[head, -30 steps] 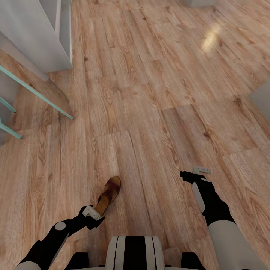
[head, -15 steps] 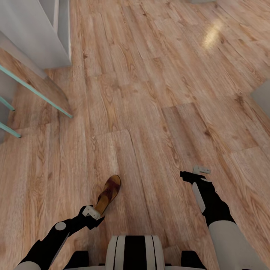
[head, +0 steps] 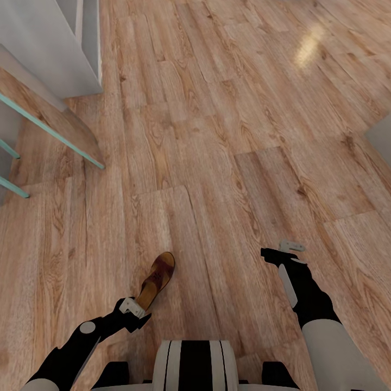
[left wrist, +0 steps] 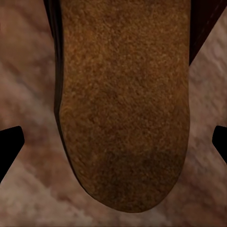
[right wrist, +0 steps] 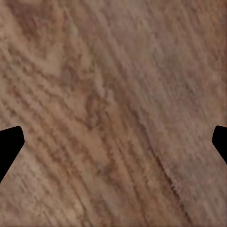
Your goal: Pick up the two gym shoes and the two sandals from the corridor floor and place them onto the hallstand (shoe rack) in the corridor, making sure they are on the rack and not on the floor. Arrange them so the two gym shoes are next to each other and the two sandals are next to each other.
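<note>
Hovering left gripper (head: 134,310) fingers apart at the sandal's (head: 157,281) heel on the floor (head: 228,136), long axis running away from you; right gripper (head: 279,251) apart, farther off

A single brown sandal (head: 156,281) with a tan footbed and dark strap points toe-first away from the left tool (head: 132,309), its heel at the tool's fingertips. Up close its suede-like footbed (left wrist: 125,104) sits between the tool's fingers (contact unclear), above the wood-grain corridor floor (head: 228,141).
</note>
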Tool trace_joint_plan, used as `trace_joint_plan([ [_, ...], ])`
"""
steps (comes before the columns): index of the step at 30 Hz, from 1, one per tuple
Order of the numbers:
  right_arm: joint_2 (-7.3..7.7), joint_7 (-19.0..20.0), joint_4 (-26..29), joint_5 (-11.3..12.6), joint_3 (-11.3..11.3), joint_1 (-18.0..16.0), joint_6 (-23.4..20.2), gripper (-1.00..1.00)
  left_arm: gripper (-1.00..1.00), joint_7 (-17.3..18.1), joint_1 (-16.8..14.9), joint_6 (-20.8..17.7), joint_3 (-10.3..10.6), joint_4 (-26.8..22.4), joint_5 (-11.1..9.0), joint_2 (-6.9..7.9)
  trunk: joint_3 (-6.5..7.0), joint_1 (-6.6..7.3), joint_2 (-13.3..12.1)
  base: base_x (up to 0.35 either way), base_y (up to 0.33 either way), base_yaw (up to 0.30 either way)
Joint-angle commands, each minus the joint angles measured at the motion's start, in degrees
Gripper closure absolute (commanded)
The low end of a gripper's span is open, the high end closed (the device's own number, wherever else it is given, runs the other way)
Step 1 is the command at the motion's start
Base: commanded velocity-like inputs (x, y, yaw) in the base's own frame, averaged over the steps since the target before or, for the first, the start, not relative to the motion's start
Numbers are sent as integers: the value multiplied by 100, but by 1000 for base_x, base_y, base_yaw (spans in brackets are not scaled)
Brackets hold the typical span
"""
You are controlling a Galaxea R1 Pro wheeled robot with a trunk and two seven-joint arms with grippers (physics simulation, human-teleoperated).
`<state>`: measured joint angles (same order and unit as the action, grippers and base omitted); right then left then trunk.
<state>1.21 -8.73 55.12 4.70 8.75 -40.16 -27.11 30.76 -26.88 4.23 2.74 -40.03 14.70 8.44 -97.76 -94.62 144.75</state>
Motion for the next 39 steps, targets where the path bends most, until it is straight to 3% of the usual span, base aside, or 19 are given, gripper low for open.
trace_joint_plan([
  [1, 2, -37, 7, 49, -9, -1, -23, -100, -100, -5, -1, 47, 7, -3, 59, 3, -3, 1, 1, 0, 0, 0],
  [15, 2, -37, 7, 52, -9, -1, -23, -100, -100, -45, -1, 51, 7, 3, 59, 0, -3, 1, 1, 0, 0, 0],
  [16, 2, -37, 5, 51, -8, -1, -23, -100, 100, -85, -1, 51, 7, 3, 59, 0, -3, 1, 1, 0, 0, 0],
  [22, 2, -38, 5, 53, -12, -1, -23, -100, 100, -422, -1, 51, 7, 5, 59, 0, -3, 1, 1, 0, 0, 0],
  [39, 2, -39, 5, 52, -6, -1, -23, -100, 100, -457, -1, 51, 7, 4, 59, 0, -3, 1, 1, 0, 0, 0],
])
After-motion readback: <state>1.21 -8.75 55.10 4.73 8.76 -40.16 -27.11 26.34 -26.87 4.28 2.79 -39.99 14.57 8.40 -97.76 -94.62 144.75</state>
